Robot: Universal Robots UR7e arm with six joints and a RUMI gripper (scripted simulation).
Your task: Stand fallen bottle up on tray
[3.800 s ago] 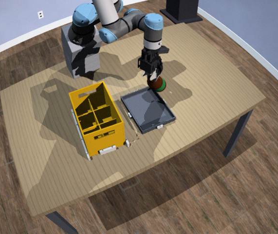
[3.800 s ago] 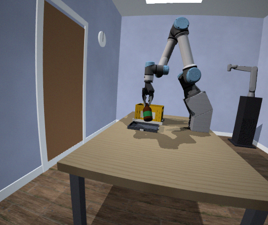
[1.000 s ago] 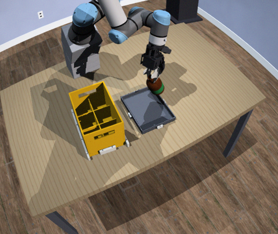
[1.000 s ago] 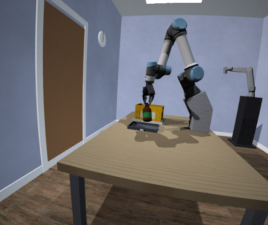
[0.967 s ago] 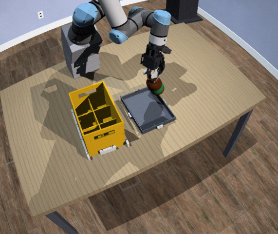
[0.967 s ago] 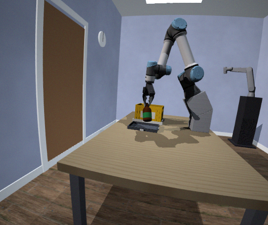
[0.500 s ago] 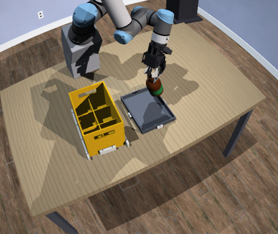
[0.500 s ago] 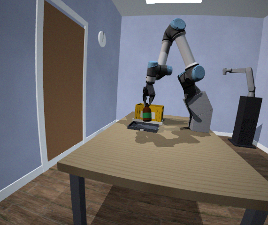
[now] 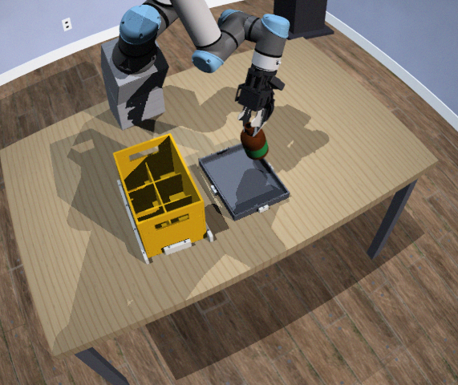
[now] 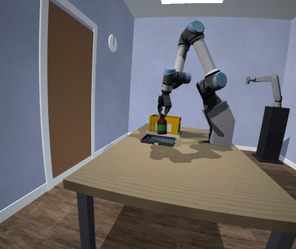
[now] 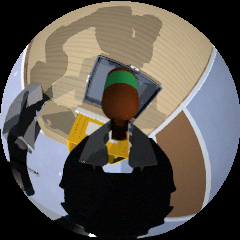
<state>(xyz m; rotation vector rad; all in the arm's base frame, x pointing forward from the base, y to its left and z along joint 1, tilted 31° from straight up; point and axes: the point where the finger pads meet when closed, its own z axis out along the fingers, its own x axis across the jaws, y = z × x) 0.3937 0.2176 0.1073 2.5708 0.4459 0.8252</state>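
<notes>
My gripper (image 9: 252, 127) (image 10: 161, 115) (image 11: 119, 121) is shut on the neck of the brown bottle (image 9: 253, 141) (image 10: 161, 122) (image 11: 120, 102), which has a green band. The bottle hangs in the air, base down. It looks upright in the exterior view and somewhat tilted in the top view. It is above the dark grey tray (image 9: 224, 176) (image 10: 148, 138) (image 11: 93, 86), over the tray's back edge in the top view, with a gap below its base in the exterior view. No bottle lies in the tray.
The yellow crate (image 9: 175, 228) (image 10: 175, 125) (image 11: 80, 131) with empty compartments stands on the table (image 9: 345, 136) (image 10: 185, 182), left of the tray in the top view. White brackets (image 9: 177, 246) stand around its foot. The arm's grey base (image 9: 137, 97) (image 10: 221, 131) is behind the crate.
</notes>
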